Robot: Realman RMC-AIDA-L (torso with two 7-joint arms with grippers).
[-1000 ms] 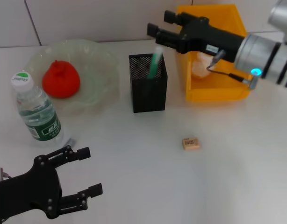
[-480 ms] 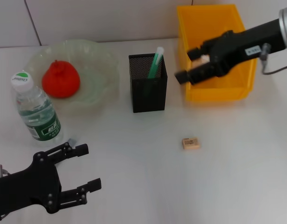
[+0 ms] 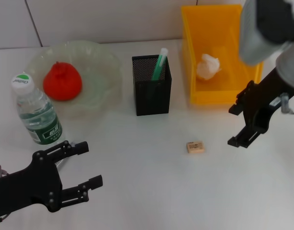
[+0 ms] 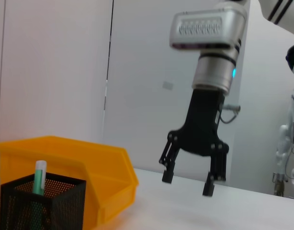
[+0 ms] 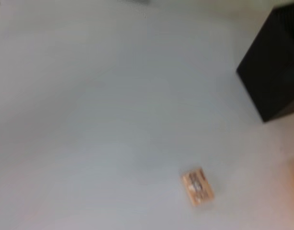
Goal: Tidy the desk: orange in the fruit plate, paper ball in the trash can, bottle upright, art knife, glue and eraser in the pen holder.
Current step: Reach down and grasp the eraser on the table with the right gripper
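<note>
The orange (image 3: 62, 81) lies in the pale-green fruit plate (image 3: 101, 64) at the back left. In front of the plate the bottle (image 3: 38, 115) stands upright. The black mesh pen holder (image 3: 151, 91) (image 4: 41, 206) (image 5: 276, 72) holds a green stick with a white top (image 3: 160, 63) (image 4: 38, 172); whether it is the glue or the art knife I cannot tell. The paper ball (image 3: 208, 66) rests inside the yellow trash can (image 3: 223, 96) (image 4: 65, 158). The tan eraser (image 3: 195, 146) (image 5: 197, 186) lies on the table. My right gripper (image 3: 237, 125) (image 4: 187, 183) hangs open just right of it. Near the front left my left gripper (image 3: 89, 164) is open and empty.
The white table (image 3: 147, 191) runs back to a tiled wall behind the plate and the bin. The right arm's thick silver wrist (image 3: 262, 28) rises over the trash can's right side.
My right arm swung from above the pen holder, across the trash can, down to the table right of the eraser, uncovering the paper ball. The left gripper barely shifted.
</note>
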